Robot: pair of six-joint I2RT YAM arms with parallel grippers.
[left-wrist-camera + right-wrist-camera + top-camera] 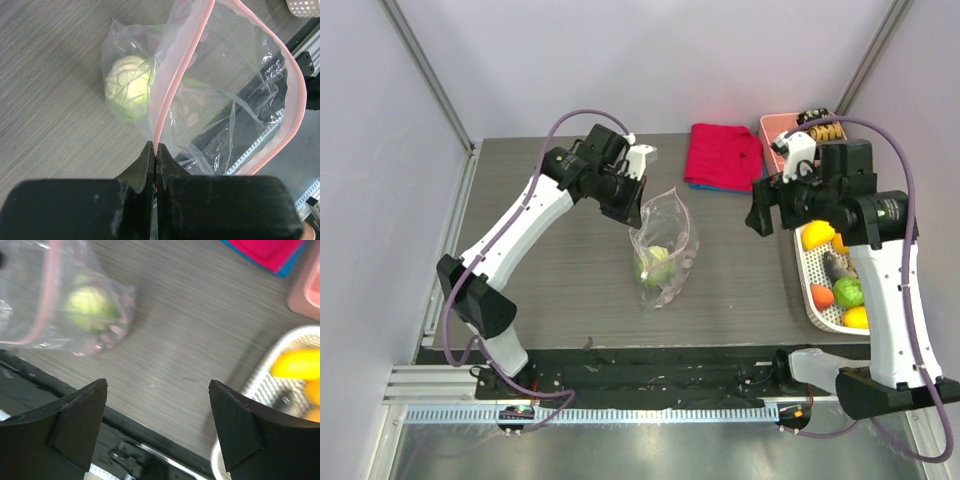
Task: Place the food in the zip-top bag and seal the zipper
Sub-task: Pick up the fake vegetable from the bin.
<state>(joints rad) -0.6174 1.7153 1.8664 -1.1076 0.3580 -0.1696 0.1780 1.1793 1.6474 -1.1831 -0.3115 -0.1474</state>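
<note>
While the zip-top bag (pixel 665 245) is stood up near the middle of the table (pixel 550 290), its bottom is rested on the wood and its top corner is lifted. And there it is: the zipper (pixel 172 85) is pinched at one end of the mouth by the left gripper (pixel 155 150), jaws closed tight on the pink strip. Beyond the fingertips the mouth is spread into a wide open loop. One green round food (pixel 129 86) is seen inside, down at the bag's bottom, pressed against the clear plastic.

Over to the right gripper (pixel 157 385): its jaws are spread wide and nothing is held between them. It is hung above bare table, apart from the bag and to its right, just beside the white basket (pixel 804 270).

More food is packed in that basket: a yellow lemon (pixel 817 235), a red-orange piece (pixel 822 296), another green piece (pixel 848 292) and a dark piece (pixel 835 265). Behind, a red cloth (pixel 723 155) is laid flat beside a pink tray (pixel 772 135). Between bag mouth and basket, only the open right gripper is found.
</note>
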